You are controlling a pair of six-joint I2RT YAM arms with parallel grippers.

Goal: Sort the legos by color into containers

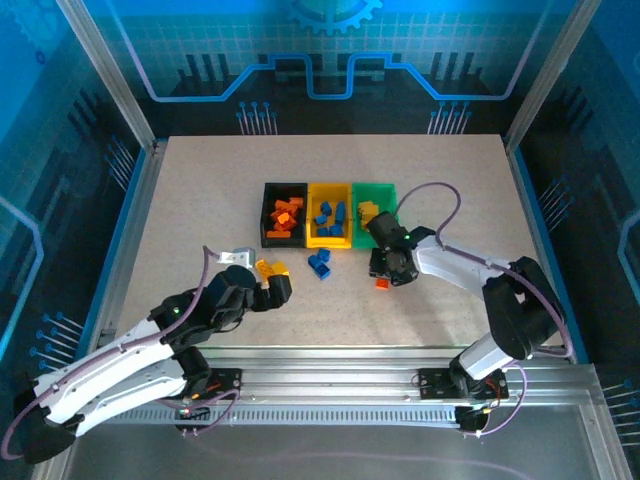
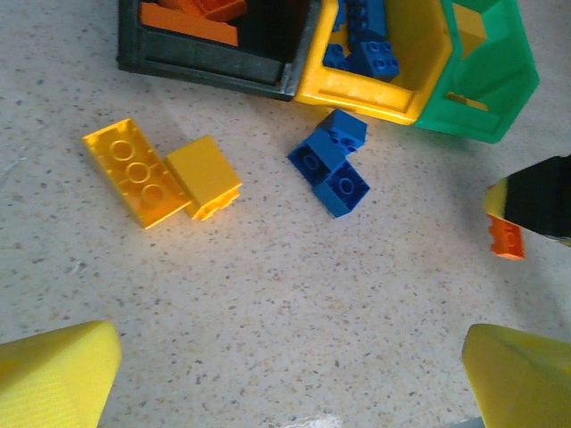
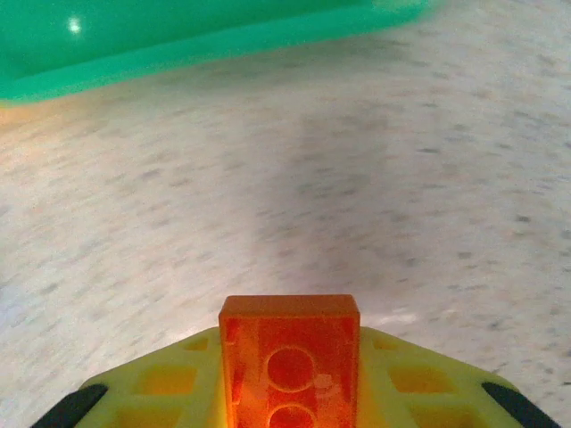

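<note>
Three joined containers stand mid-table: a black bin with orange legos, a yellow bin with blue legos, and a green bin with yellow legos. My right gripper is low on the table in front of the green bin, shut on an orange lego that sits between its yellow fingers. My left gripper hangs open over bare table. Two yellow legos lie ahead to its left. A small cluster of blue legos lies in front of the yellow bin.
The right gripper's black and yellow finger and the orange lego show at the right edge of the left wrist view. Aluminium frame posts and blue walls surround the table.
</note>
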